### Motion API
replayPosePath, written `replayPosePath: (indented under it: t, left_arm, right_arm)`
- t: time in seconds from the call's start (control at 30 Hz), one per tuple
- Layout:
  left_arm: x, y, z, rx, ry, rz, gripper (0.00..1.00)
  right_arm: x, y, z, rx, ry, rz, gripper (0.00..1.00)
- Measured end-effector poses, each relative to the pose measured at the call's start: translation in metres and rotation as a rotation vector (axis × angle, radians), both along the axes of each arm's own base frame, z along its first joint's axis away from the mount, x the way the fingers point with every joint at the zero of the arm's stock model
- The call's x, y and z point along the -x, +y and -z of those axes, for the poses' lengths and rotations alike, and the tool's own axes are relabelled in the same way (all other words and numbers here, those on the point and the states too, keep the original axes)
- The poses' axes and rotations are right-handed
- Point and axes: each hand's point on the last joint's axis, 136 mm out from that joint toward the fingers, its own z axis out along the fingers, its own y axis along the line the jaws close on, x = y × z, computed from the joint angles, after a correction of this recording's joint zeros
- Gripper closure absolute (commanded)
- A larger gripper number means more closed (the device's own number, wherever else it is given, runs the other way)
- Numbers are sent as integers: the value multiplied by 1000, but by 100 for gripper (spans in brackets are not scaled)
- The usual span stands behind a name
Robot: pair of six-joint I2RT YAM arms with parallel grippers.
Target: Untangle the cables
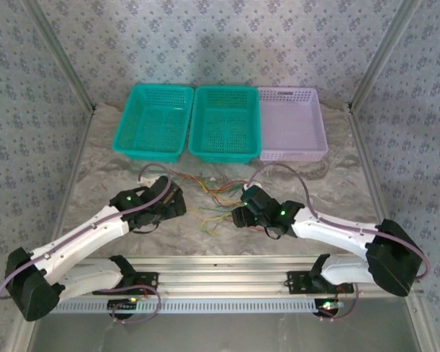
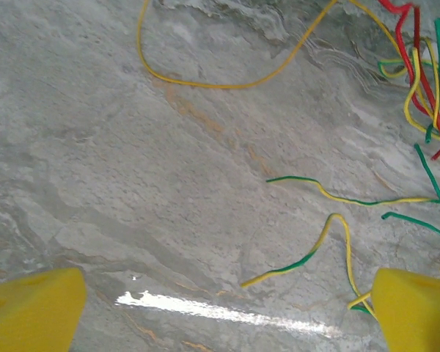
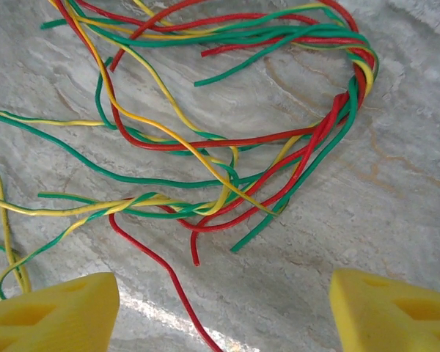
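The cables [image 1: 214,196] sprawl across the middle of the tabletop [image 1: 220,243], between the left tool [image 1: 177,199] and the right tool [image 1: 237,216], and bar a straight path across. Bare stone lies beneath the left tool's spread fingers [image 2: 29,312]. Three baskets [image 1: 225,155] wall the far edge. The near strip between the arms is free.

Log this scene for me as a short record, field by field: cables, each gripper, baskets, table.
cables: red, yellow and green strands, tangled, lying on the table
left gripper: open, over bare marble beside loose strand ends
right gripper: open, above the tangle, holding nothing
baskets: teal baskets and lilac basket in a row at the far side
table: grey marbled surface
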Motion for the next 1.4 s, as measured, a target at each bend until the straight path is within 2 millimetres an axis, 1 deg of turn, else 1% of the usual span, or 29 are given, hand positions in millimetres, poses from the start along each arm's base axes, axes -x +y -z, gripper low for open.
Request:
replayPosePath:
  t: [0.07, 0.13, 0.3, 0.37, 0.5, 0.73, 0.9, 1.03, 1.1, 1.23, 1.27, 1.4]
  left_arm:
    - [1, -6, 2, 4, 7, 15, 0]
    - [2, -10, 4, 3, 11, 25, 0]
    - [4, -19, 9, 2, 21, 47, 0]
    - [5, -21, 9, 8, 23, 47, 0]
    - [6, -22, 12, 14, 26, 45, 0]
    - [12, -19, 24, 8, 55, 48, 0]
    - [13, -18, 26, 7, 62, 44, 0]
    - [15, -18, 27, 13, 64, 47, 0]
    - [15, -19, 25, 21, 62, 49, 0]
    - [16, -19, 24, 28, 61, 52, 0]
    - [17, -20, 24, 29, 63, 54, 0]
    - [17, -21, 24, 32, 66, 57, 0]
  right_arm:
    - [-1, 2, 6, 18, 13, -6, 29]
    - [-3, 5, 9, 27, 18, -13, 33]
    - [-13, 18, 11, 38, 11, -30, 36]
    - [-17, 22, 14, 48, 9, -36, 39]
    - [-24, 24, 21, 76, 12, -43, 45]
    - [-37, 28, 33, 120, 24, -51, 53]
    - [-45, 35, 32, 131, 16, -71, 58]
    - [-50, 41, 29, 135, 2, -83, 58]
    - [-51, 40, 28, 142, -6, -87, 56]
    - [-54, 41, 29, 163, -17, -97, 56]
    - [-55, 42, 30, 168, -18, -102, 57]
    - [-56, 44, 35, 187, -13, -115, 67]
